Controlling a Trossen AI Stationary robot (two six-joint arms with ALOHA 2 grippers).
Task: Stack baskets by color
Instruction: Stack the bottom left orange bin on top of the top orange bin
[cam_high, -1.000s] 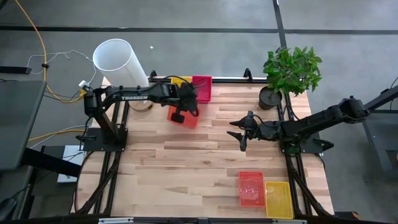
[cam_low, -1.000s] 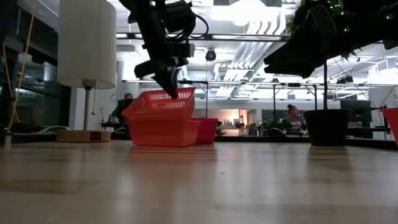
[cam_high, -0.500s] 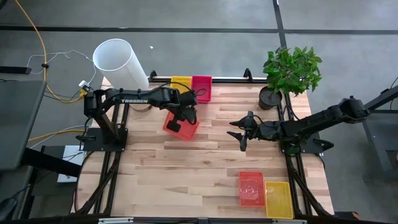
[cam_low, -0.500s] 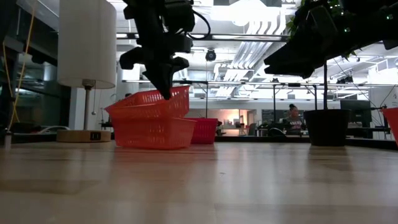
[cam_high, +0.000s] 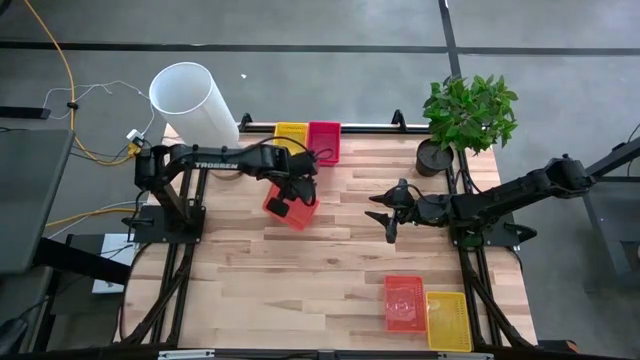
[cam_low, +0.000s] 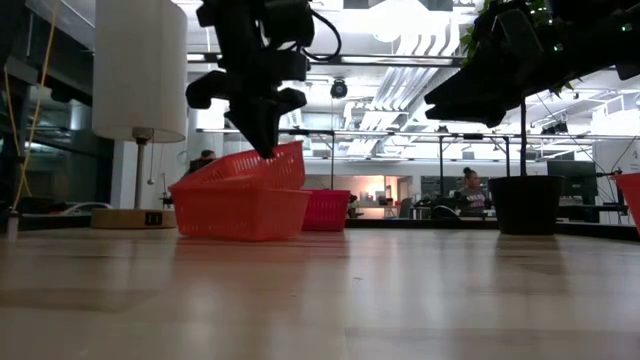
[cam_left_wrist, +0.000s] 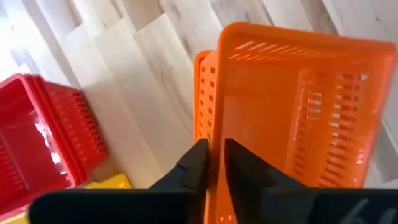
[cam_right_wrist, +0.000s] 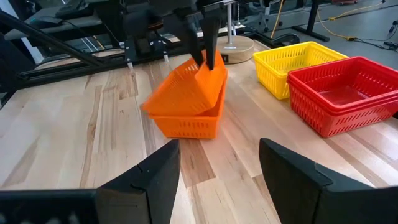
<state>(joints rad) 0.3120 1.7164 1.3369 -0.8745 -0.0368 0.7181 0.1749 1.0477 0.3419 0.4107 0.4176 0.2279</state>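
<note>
**Left gripper pinching the wall of a tilted orange basket**

The left gripper (cam_left_wrist: 214, 163) is reaching down over the far-left part of the table (cam_high: 330, 260); its fingers are standing nearly together, one on each side of the raised wall of the upper orange basket (cam_right_wrist: 186, 87), so it is gripping that wall; this basket is sitting tilted, its far side low and its gripped side lifted, partly nested in the lower orange basket (cam_right_wrist: 186, 124), which is resting flat on the wood directly beneath the gripper. Just beyond the gripper, at the table's far edge, a yellow basket (cam_high: 291, 132) and a red basket (cam_high: 325, 140) are standing side by side, touching. The right gripper (cam_high: 385, 215) is hovering well apart from the left one, toward the table's middle, with its fingers spread wide and nothing between them; nearer the front edge on its side, another orange basket (cam_high: 404, 302) and another yellow basket (cam_high: 449, 320) are lying next to each other.
</note>
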